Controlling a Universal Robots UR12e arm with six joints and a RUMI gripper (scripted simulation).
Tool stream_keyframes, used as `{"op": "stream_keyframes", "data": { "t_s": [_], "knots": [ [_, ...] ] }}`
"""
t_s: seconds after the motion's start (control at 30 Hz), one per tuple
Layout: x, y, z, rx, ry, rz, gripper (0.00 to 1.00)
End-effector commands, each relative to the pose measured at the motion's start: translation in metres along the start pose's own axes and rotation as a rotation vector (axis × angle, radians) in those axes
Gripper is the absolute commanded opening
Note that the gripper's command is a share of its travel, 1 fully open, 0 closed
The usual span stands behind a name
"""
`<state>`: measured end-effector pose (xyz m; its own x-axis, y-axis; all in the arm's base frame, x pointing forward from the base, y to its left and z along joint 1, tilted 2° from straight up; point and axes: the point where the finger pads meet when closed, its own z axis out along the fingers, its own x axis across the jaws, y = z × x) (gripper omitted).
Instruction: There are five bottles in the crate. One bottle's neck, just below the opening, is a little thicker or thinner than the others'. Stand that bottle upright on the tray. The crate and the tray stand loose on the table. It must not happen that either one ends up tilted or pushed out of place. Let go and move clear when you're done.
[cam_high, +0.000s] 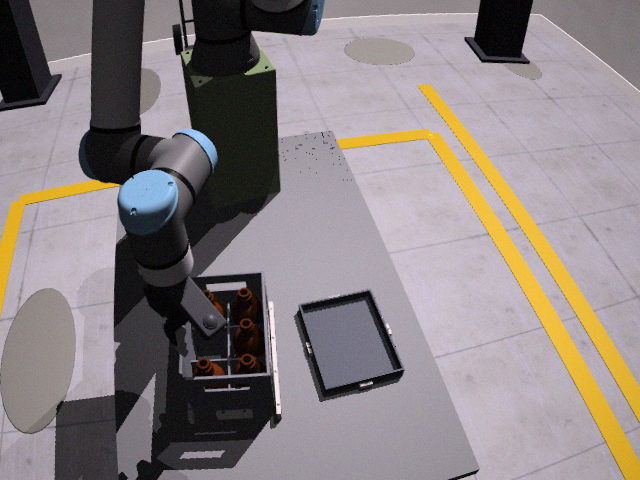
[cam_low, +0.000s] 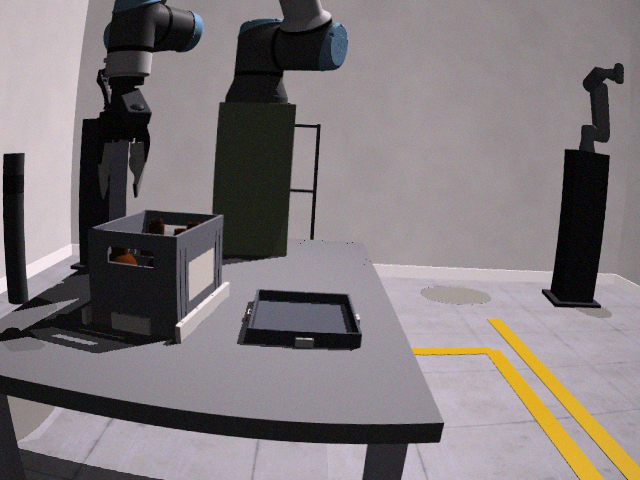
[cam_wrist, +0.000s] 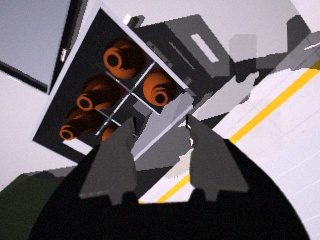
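the bottles (cam_high: 247, 335) stand in the crate (cam_low: 155, 273) near your counter's (cam_low: 289, 392) left edge, likely rigid, slick glass, so take the neck; your hand (cam_low: 124, 170) hangs above, partly open, empty.

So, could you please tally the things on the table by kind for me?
Bottles: 5
Crate: 1
Tray: 1
Total: 7
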<state>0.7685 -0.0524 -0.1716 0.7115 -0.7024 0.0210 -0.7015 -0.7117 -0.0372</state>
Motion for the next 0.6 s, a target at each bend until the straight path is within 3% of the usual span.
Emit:
{"op": "stream_keyframes", "data": {
  "t_s": [0.0, 0.57],
  "knots": [
    [0.0014, -0.0015, 0.0001, 0.001, 0.001, -0.001, 0.38],
    [0.0017, -0.0016, 0.0027, 0.001, 0.001, -0.001, 0.38]
  ]
}}
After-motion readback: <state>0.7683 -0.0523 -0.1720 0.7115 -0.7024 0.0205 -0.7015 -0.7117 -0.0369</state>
